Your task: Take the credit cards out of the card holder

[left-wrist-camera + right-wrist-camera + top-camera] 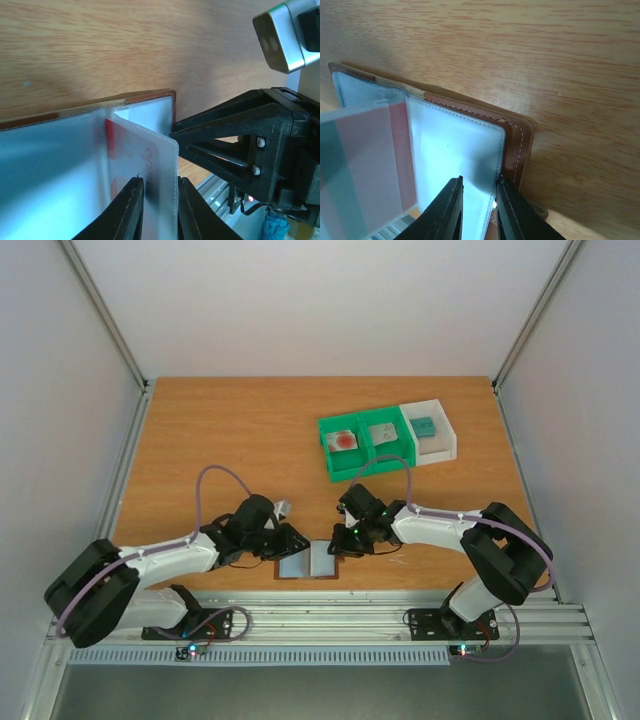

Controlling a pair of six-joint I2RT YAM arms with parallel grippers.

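The brown card holder [308, 562] lies open at the table's near edge, grey-blue faces up; it also shows in the left wrist view [150, 96] and the right wrist view [516, 145]. My left gripper [293, 542] [159, 180] has its jaws close around a raised clear sleeve [150, 150] with a white card with red print inside. That sleeve [365, 165] stands up on the left of the right wrist view. My right gripper [338, 540] [479, 180] has its jaws slightly apart, tips resting on the right-hand clear pocket [455, 150]. A pale card with a red blot [343, 439], a grey card [383, 432] and a teal card [425, 426] lie in the trays.
The green two-compartment tray [331, 452] and the white tray [447, 430] beside it stand at the back right. The metal rail [320, 620] runs just in front of the holder. Grey walls close in the left and right sides.
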